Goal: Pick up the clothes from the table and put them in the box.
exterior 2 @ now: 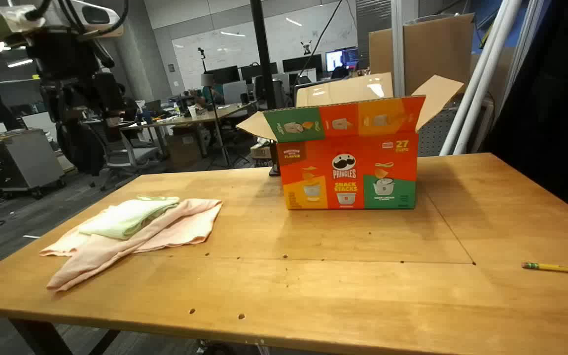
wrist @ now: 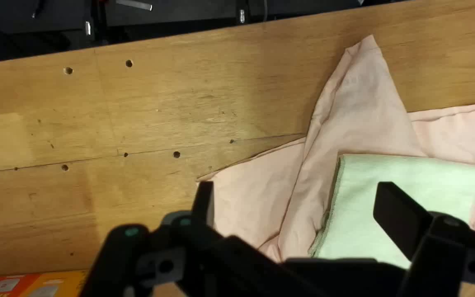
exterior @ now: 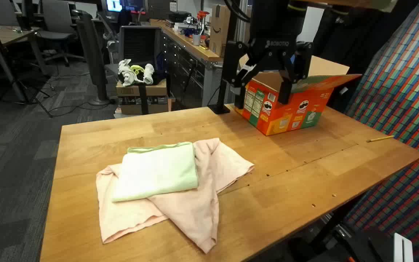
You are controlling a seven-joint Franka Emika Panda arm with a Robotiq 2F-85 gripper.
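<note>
Indoors, the table: a large rectangular butcher-block top, light-brown planks with visible grain, thin seams and small drilled holes.
Floor: grey carpet tiles, at nine o'clock in an exterior view.
Backdrop: rows of small red, blue, green and white blocks, at three o'clock in an exterior view.
Whiteboard: broad and pale, at twelve o'clock in an exterior view.
Pink-beige cloth: large, soft and rumpled, spread on the table, its corners pointing towards two, five and eight o'clock in an exterior view.
Green cloth: smaller, folded into a flat rectangle with straight edges, lying across the pink-beige cloth.
Box: orange-red printed cardboard marked Pringles, its flaps, brown inside, raised around the top; it stands on the table at two o'clock from the cloths in both exterior views.
Pencil: slim and yellow, lying on the table at four o'clock from the box in both exterior views.
Gripper: black, jointed, lettered Robotiq, hanging above the table.
Fingers: spread wide apart, with both cloths in sight below and between them in the wrist view.
</note>
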